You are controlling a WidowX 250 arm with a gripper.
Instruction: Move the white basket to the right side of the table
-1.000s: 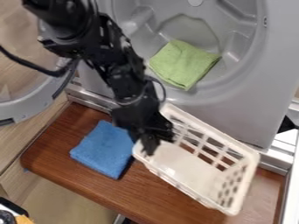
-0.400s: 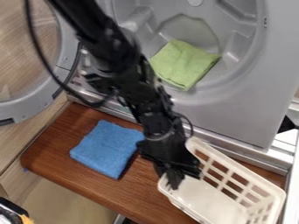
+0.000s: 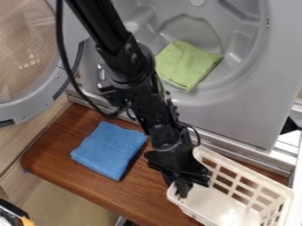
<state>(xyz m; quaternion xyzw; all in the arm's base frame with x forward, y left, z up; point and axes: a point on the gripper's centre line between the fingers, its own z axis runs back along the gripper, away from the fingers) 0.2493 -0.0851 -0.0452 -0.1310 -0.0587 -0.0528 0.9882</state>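
Note:
My gripper hangs at the left end of the white basket, with its tip at the basket's near-left wall and partly over the inside. Its fingers appear closed on that wall. The basket stands upright at the right end of the brown wooden table, its lower edge cut off by the view's bottom. The gripper and forearm hide part of the basket's left corner.
A blue folded cloth lies on the table left of the gripper. Behind the table, a green cloth rests in the grey drum. The round door stands swung out at the left.
The basket has shifted right and toward the view's bottom, with my gripper moving along at its left end. Most of that shift came before the middle frame. Both cloths have stayed put.

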